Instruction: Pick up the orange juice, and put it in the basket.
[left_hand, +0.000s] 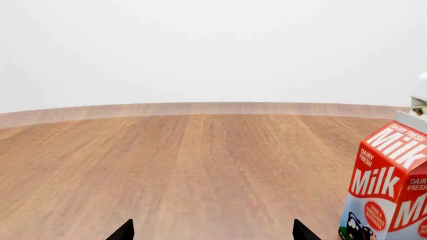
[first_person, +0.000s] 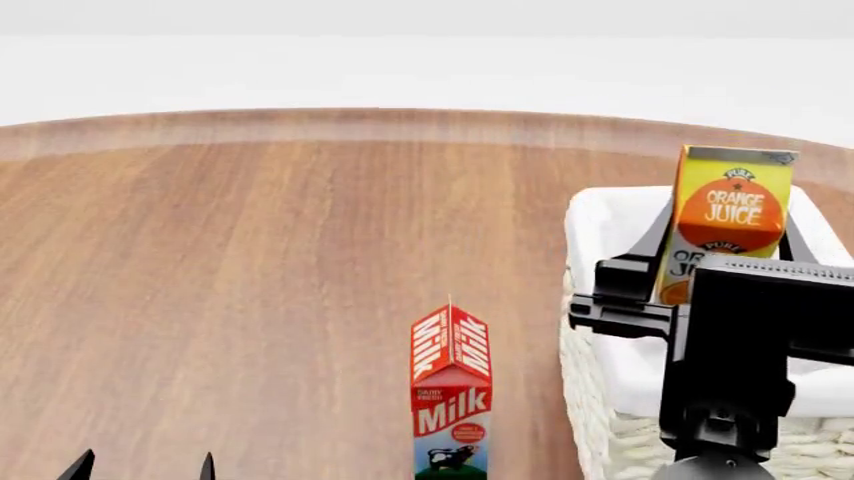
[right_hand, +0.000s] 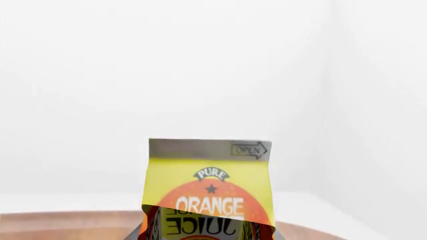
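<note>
Wood-grain tabletop (first_person: 267, 280) fills most of the head view. At the lower left edge the left gripper (first_person: 143, 467) shows only two dark fingertips, spread apart with nothing between them. Right of it, at lower centre, stands a red-and-white Milk carton (first_person: 450, 395), upright. At the lower right the right gripper (first_person: 721, 270) is clamped on the orange juice carton (first_person: 730, 220), held upright above the cream wicker basket (first_person: 601, 440) with its white liner, at the right edge of the frame.
</note>
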